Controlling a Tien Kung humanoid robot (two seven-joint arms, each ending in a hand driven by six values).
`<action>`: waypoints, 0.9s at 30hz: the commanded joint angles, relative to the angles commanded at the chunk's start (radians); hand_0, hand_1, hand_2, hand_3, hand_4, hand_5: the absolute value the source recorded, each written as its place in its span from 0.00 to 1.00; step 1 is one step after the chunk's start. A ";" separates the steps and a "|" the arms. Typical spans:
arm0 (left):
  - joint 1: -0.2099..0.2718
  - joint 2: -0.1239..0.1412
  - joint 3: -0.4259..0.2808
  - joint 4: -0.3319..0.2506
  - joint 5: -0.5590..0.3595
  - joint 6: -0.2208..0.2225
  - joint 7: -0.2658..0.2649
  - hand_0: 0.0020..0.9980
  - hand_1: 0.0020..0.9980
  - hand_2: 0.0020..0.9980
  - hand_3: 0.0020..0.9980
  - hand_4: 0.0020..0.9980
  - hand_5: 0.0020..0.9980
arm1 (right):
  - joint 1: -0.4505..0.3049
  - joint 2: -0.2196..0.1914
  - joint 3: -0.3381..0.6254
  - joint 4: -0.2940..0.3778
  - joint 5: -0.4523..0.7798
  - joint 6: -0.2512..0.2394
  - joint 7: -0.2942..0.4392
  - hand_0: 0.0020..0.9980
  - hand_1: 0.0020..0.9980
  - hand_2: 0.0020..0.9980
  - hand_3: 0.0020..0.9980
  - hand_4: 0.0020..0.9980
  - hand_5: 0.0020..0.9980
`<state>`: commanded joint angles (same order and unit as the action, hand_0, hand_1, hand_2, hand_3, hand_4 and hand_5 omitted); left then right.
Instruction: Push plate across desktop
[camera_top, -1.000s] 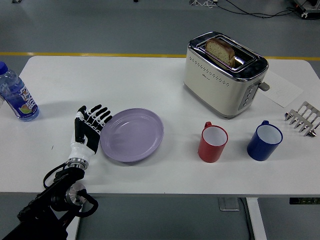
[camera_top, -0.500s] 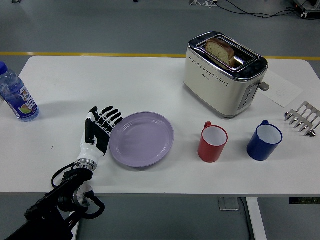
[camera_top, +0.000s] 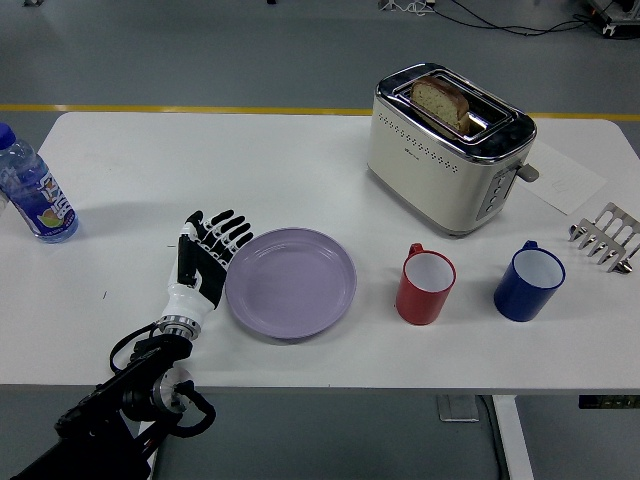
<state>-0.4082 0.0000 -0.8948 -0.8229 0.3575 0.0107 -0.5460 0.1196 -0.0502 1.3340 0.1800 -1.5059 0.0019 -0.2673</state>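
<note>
Left hand flat, fingers spread wide, holding nothing, pressed against plate left rim. Plate on counter, near edge, left of red mug.

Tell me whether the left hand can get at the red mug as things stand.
Probably not directly: the purple plate lies between the left hand, flat against its left rim, and the red mug. It would have to lift over or go around.
</note>
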 joint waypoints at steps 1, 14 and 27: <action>-0.002 0.000 0.003 -0.001 -0.001 0.001 -0.001 0.67 0.65 0.60 0.55 0.51 1.00 | 0.000 0.000 0.000 0.000 0.000 0.000 0.000 0.69 0.68 0.70 0.61 0.49 0.22; -0.017 0.000 0.060 -0.006 -0.022 0.002 -0.003 0.67 0.65 0.60 0.55 0.51 1.00 | 0.002 0.000 0.003 0.000 -0.003 0.001 0.000 0.69 0.68 0.70 0.61 0.49 0.22; -0.023 0.000 0.082 -0.012 -0.028 0.001 -0.004 0.67 0.65 0.60 0.54 0.50 1.00 | 0.000 0.001 0.004 0.000 -0.003 0.002 0.000 0.69 0.68 0.70 0.61 0.49 0.22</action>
<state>-0.4307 0.0000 -0.8132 -0.8347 0.3296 0.0118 -0.5503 0.1201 -0.0493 1.3377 0.1800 -1.5085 0.0040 -0.2672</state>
